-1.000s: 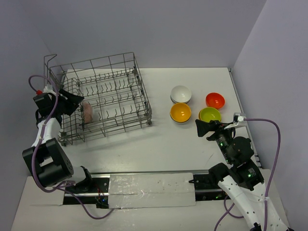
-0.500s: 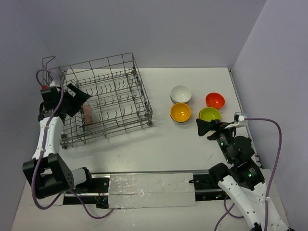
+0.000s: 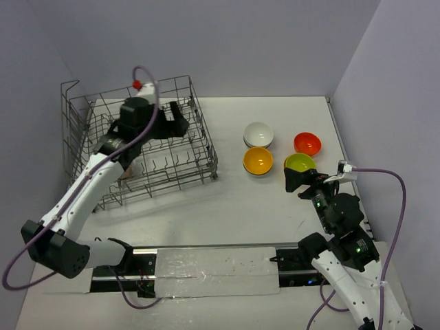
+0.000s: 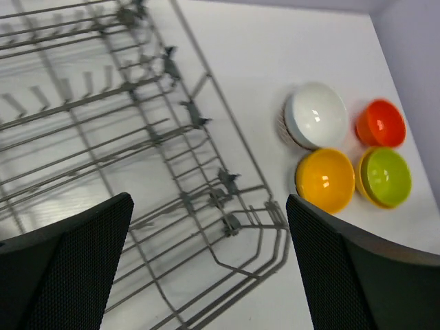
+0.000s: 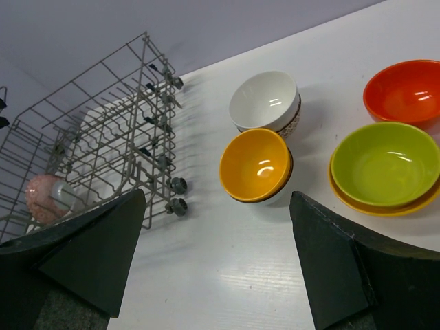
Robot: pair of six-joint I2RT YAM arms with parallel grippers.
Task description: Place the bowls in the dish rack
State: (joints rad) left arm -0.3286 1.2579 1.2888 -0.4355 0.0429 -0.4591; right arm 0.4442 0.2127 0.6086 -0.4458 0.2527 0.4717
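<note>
Right now, your left arm [image 3: 89, 182] rises from its base at 7 o'clock in the top view. It stretches long toward 1 o'clock, crossing above the dish rack [image 3: 205, 141], which stands on the desk [image 3: 227, 199] at about 10 o'clock. The left pincer [image 3: 177, 118] hangs over the rack's far right part and points toward 3 o'clock. It is spread wide, with nothing between its fingers [image 4: 75, 268]. Its wrist view looks down past the rack's corner to the loose bowls.

Your right arm [image 3: 340, 220] is folded short at 5 o'clock, with the wrist tipped toward 11 o'clock. The right pincer [image 3: 295, 180] is also spread wide and empty. It sits above the desk, just at 7 o'clock of the lime green bowl [image 3: 300, 163].

One pinkish bowl [image 5: 45, 196] is already inside the rack, among the tines [image 5: 148, 148] in its near left part. The other bowls sit together on the desk at 2 o'clock, well apart from the rack. The white bowl [image 3: 258, 132] is farthest back, and the orange bowl [image 3: 258, 160] is just at 6 o'clock of it. The red bowl [image 3: 307, 143] is at 3 o'clock of the white one, with the lime green one just at 6 o'clock of the red. The white bowl is nested on a speckled bowl [image 5: 294, 122] whose rim peeks out beneath it. The lime green one rests inside a yellow-orange bowl [image 5: 375, 210].
</note>
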